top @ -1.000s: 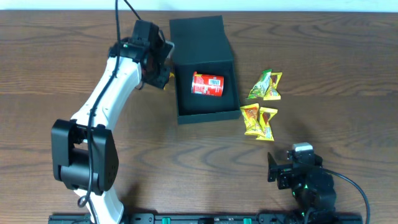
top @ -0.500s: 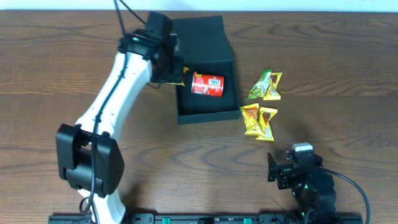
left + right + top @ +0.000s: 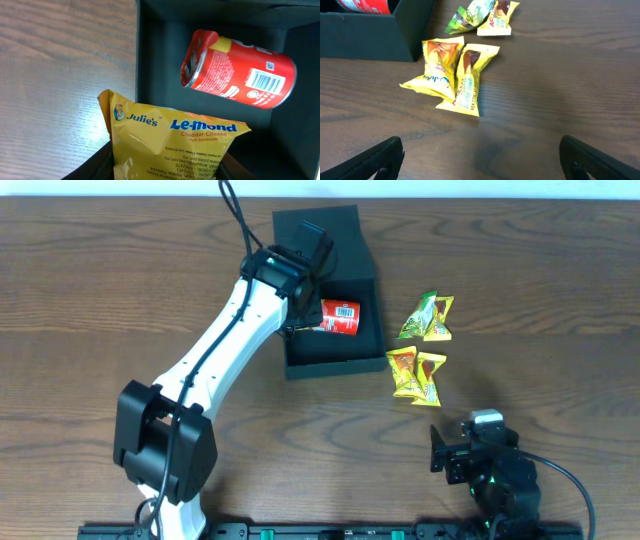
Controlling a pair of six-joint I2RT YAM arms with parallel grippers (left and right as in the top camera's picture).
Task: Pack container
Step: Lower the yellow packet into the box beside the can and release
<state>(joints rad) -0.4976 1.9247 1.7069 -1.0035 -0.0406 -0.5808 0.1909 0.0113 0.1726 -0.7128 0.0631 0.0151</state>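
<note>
The dark teal container (image 3: 335,360) sits open at the back middle of the table, its lid (image 3: 318,232) folded back. A red can (image 3: 341,318) lies on its side inside; it also shows in the left wrist view (image 3: 239,70). My left gripper (image 3: 302,308) hovers over the container's left part (image 3: 156,60). It (image 3: 165,172) is shut on a yellow Julie's Le-Mond snack packet (image 3: 172,137) above the container's left wall. My right gripper (image 3: 452,450) rests open and empty (image 3: 485,160) near the front right edge.
Two green-and-yellow snack packets (image 3: 428,317) lie right of the container, seen also in the right wrist view (image 3: 481,14). Two yellow packets (image 3: 417,373) lie just in front of them, ahead of my right gripper (image 3: 451,75). Bare wooden table surrounds them.
My left arm has swung right, from beside the container's left wall to over its inside, carrying the yellow packet. The right arm has not moved.
</note>
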